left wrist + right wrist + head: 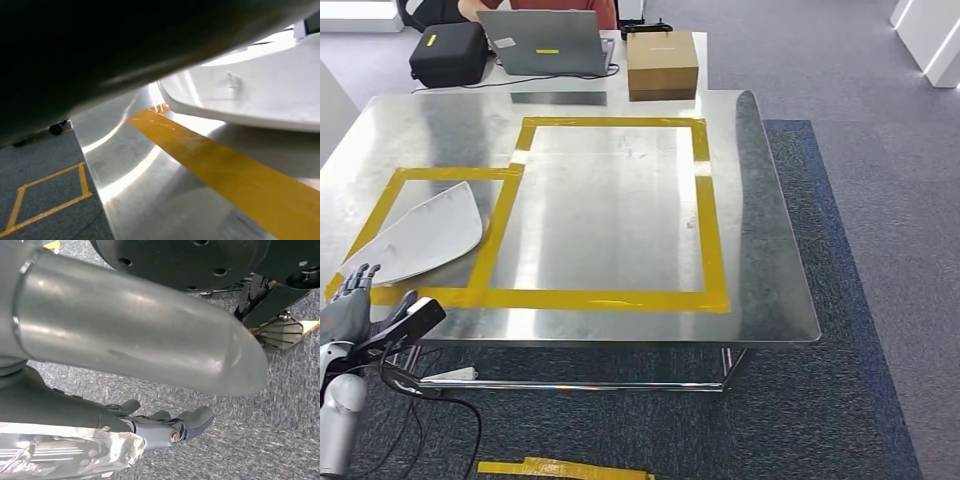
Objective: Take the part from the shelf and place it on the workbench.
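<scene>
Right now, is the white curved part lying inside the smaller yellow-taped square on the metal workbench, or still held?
Lying inside it: the white curved part rests flat there, and the open left hand is apart from it.

White part [426, 238]; silver workbench [765, 260], yellow tape [599, 298]; grey carpet [863, 400].

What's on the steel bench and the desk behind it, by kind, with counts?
White part: 1
Yellow tape frames: 2
Grey metal strip: 1
Laptop: 1
Brown box: 1
Black bag: 1
Total: 7
</scene>
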{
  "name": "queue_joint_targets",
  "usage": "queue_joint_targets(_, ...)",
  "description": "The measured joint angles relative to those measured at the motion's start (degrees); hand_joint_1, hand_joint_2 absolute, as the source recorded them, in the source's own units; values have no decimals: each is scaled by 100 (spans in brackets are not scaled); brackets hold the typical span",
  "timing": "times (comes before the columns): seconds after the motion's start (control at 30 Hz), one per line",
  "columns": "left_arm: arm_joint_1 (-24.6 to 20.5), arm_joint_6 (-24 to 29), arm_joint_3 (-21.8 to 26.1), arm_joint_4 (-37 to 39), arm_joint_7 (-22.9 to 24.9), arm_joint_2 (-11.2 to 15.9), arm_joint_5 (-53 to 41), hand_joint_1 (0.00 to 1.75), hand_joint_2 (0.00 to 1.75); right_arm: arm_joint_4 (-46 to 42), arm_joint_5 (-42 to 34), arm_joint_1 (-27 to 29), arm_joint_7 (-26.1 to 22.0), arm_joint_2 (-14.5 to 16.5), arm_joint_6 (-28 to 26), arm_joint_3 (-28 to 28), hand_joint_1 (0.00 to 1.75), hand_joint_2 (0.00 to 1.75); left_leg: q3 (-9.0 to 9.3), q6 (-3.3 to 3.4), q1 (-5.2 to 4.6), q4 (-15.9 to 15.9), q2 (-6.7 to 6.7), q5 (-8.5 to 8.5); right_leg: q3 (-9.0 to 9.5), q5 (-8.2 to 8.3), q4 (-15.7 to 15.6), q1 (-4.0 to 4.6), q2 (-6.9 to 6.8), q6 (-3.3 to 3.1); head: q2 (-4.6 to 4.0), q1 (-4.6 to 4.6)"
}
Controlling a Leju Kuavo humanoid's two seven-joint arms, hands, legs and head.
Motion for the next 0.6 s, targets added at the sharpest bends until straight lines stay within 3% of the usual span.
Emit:
queue_joint_targets(0.07, 6, 1, 5, -4, -2, 7, 2, 0, 0, 1, 1, 6, 0, -1, 2, 0, 0, 0, -43, 60, -13, -52, 5, 63, -17, 72, -21, -17, -1, 80, 0, -7)
queue_joint_targets(0.1, 5, 0, 5, -4, -3, 8, 2, 0, 0, 1, 1, 11, 1, -3, 3, 0, 0, 0, -86, 102, -9, -66, 15, 120, -49, 23, 8, -27, 0, 114, 0, -7)
queue_joint_targets(0.13, 5, -1, 5, -4, -5, 5, 2, 0, 0, 2, 1, 16, 2, -4, 4, 1, 0, 0, -144, 147, -2, -82, 25, 185, -113, -133, 124, -32, 5, 139, 0, 2)
queue_joint_targets(0.17, 7, -1, 4, -4, -7, 1, 2, 0, 0, 2, 1, 18, 3, -6, 4, 1, 0, 0, -219, 181, 7, -94, 35, 254, -206, -390, 357, -36, 9, 157, 0, 9)
queue_joint_targets(0.23, 17, -2, 5, -4, -9, -5, 2, 0, 0, 1, 1, 17, 6, -7, 5, 2, 0, 0, -395, 215, -8, -86, 40, 386, -401, -960, 1069, -36, 11, 181, 0, 19)
queue_joint_targets(0.27, 25, -2, 5, -4, -10, -10, 2, 0, 0, 0, 1, 16, 7, -7, 5, 2, 0, 0, -488, 215, -16, -81, 40, 453, -442, -1096, 1386, -35, 11, 188, 0, 18)
queue_joint_targets(0.3, 32, -2, 5, -4, -10, -15, 2, 0, 0, 0, 1, 15, 7, -8, 6, 2, 0, 0, -579, 214, -24, -74, 40, 518, -413, -1089, 1564, -35, 10, 189, 0, 17)
queue_joint_targets(0.33, 40, -3, 5, -4, -11, -21, 2, 0, 0, 0, 2, 14, 7, -11, 7, 2, 0, 0, -664, 207, -31, -69, 39, 573, -294, -959, 1554, -33, 10, 181, 0, 17)
queue_joint_targets(0.4, 58, -2, 13, -4, -14, -30, 5, 0, 0, 1, 5, 9, 7, -26, 7, 3, 0, 0, -795, 179, -44, -57, 39, 666, 221, -642, 992, -22, 12, 129, 0, 16)
queue_joint_targets(0.47, 69, 4, 44, -4, -21, -34, 13, 0, 0, 2, 10, -7, 7, -46, 6, 4, 0, 0, -871, 133, -66, -20, 40, 740, 877, -647, 103, 2, 9, 66, 0, 14)
queue_joint_targets(0.5, 73, 10, 66, -4, -25, -37, 16, 0, 0, 2, 11, -18, 8, -54, 5, 5, 0, 0, -890, 105, -72, -3, 42, 778, 1069, -727, -199, 13, 10, 39, 0, 10)
queue_joint_targets(0.53, 76, 16, 89, -4, -29, -38, 20, 0, 0, 2, 11, -22, 9, -57, 5, 5, 0, 0, -906, 73, -76, 9, 44, 814, 1157, -786, -364, 22, 9, 19, 0, 11)
queue_joint_targets(0.6, 92, 26, 121, -4, -36, -41, 23, 0, 0, 1, 12, -11, 14, -57, 5, 8, 0, 0, -932, 11, -60, 39, 42, 829, 1113, -762, -404, 10, 2, -55, 0, 16)
